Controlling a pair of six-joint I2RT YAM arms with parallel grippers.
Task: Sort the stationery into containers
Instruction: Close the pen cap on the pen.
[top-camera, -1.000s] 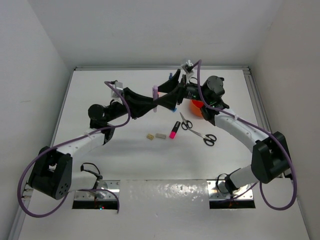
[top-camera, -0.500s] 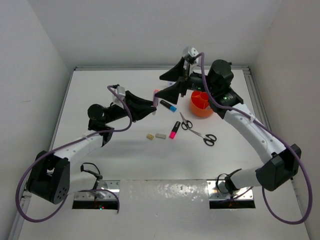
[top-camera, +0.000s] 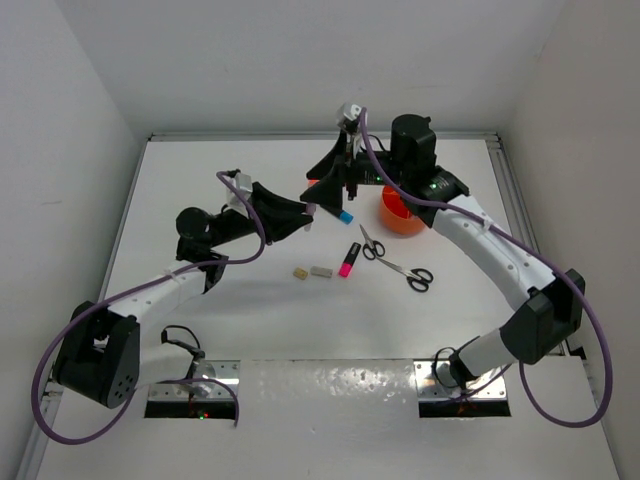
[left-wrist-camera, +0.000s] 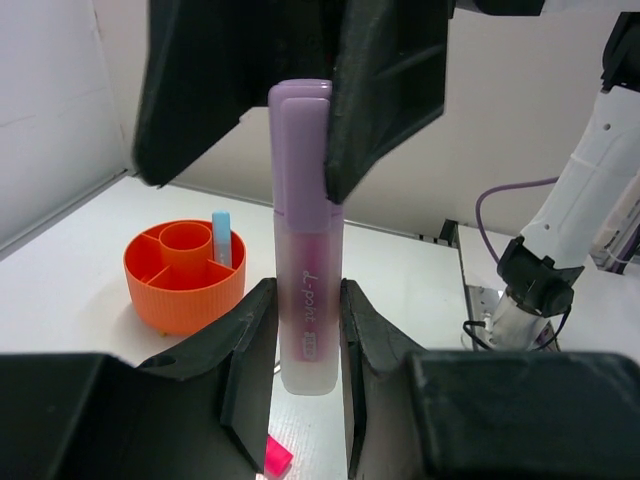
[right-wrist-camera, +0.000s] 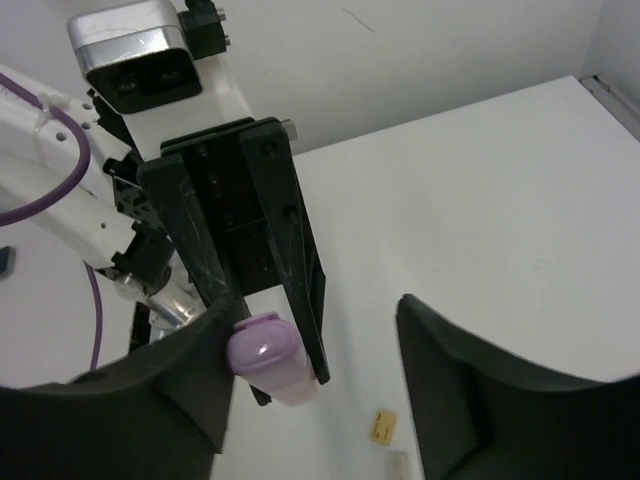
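White worktop (top-camera: 250, 320) carries scissors (top-camera: 395, 265) nearest. Farther in, the left hand (left-wrist-camera: 308, 330) pinches the lilac marker (left-wrist-camera: 303, 230) upright, with the right hand (right-wrist-camera: 315, 310) spread around its cap. To their right, the orange tub (left-wrist-camera: 180, 305) holds a blue-capped marker (left-wrist-camera: 221, 238).

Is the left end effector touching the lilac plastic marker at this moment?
Touching. The left wrist view shows the left end effector with both fingers pressed against the sides of the lilac plastic marker, with no gap.
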